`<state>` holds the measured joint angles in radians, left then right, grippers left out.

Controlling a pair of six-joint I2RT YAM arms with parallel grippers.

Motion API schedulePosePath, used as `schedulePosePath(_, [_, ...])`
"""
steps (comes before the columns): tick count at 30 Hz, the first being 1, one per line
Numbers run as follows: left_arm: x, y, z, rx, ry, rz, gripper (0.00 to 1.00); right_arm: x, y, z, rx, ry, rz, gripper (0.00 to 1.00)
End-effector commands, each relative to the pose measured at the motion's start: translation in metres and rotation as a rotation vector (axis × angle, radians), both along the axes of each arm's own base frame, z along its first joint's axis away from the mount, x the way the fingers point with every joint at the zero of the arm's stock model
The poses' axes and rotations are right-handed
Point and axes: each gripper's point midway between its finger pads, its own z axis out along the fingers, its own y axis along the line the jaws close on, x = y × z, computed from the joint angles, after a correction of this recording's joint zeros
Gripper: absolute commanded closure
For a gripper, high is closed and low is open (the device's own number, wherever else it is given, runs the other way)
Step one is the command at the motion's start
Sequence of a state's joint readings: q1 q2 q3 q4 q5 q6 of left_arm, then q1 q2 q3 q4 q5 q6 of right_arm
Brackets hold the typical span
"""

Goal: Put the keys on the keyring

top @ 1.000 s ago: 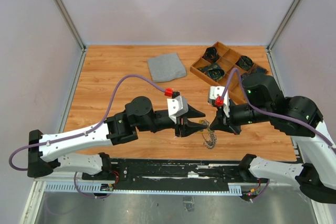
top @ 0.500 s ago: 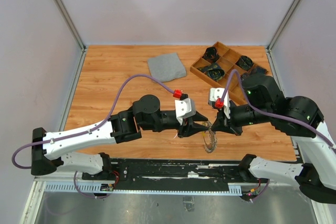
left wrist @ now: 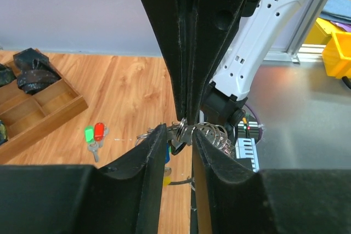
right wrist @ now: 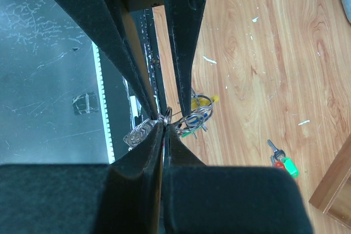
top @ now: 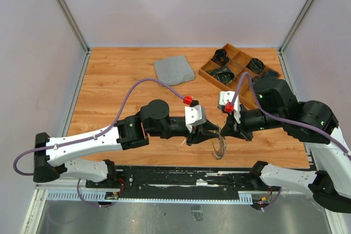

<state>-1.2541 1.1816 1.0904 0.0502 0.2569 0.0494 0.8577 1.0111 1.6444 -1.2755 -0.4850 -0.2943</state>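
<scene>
The keyring, a jagged silvery coil, hangs between the two grippers above the table's near edge. My right gripper is shut on a small ring of it; the coil hangs to the left of its tips. Yellow and blue keys hang from the ring. My left gripper faces the right one, its jaws a narrow gap apart on either side of the rings. A green key and a red key lie loose on the wood.
A wooden compartment tray with dark items stands at the back right, also in the left wrist view. A folded grey cloth lies at the back middle. The black rail and metal bench run just in front of the hanging keyring.
My left gripper has moved right towards the right gripper and narrowed its jaws around the hanging rings. The right gripper has stayed in place, holding the keyring.
</scene>
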Motion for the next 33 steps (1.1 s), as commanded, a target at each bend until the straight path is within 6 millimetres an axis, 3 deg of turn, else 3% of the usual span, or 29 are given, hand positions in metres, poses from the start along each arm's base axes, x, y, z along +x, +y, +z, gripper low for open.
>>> schedulePosePath(1, [-0.006,-0.003,0.018,-0.039,-0.026,-0.028,0.71,0.001,0.005,0.005,0.032,-0.025,0.008,1.0])
schedulePosePath(9, [-0.008,-0.004,0.019,-0.046,-0.026,-0.035,0.82,0.002,0.006,0.0,0.022,-0.016,0.001,0.99])
schedulePosePath(14, [-0.01,-0.004,0.02,-0.05,-0.026,-0.04,0.99,0.005,0.006,0.002,0.039,-0.029,-0.018,0.99])
schedulePosePath(17, [-0.007,-0.001,0.021,-0.063,-0.022,-0.014,1.0,0.005,0.007,0.004,0.053,-0.025,-0.022,0.99])
schedulePosePath(19, [-0.005,0.002,0.021,-0.075,-0.022,0.005,1.0,0.006,0.007,0.008,0.07,-0.029,-0.044,0.93])
schedulePosePath(22, [-0.002,0.007,0.023,-0.092,-0.024,0.027,0.99,0.011,0.006,0.016,0.115,-0.054,-0.089,0.72])
schedulePosePath(24, [0.0,0.01,0.024,-0.104,-0.023,0.045,1.0,0.015,0.006,0.019,0.148,-0.07,-0.13,0.66])
schedulePosePath(33, [0.001,0.021,0.029,-0.178,0.004,0.08,0.99,0.035,0.001,0.023,0.27,-0.107,-0.31,0.66])
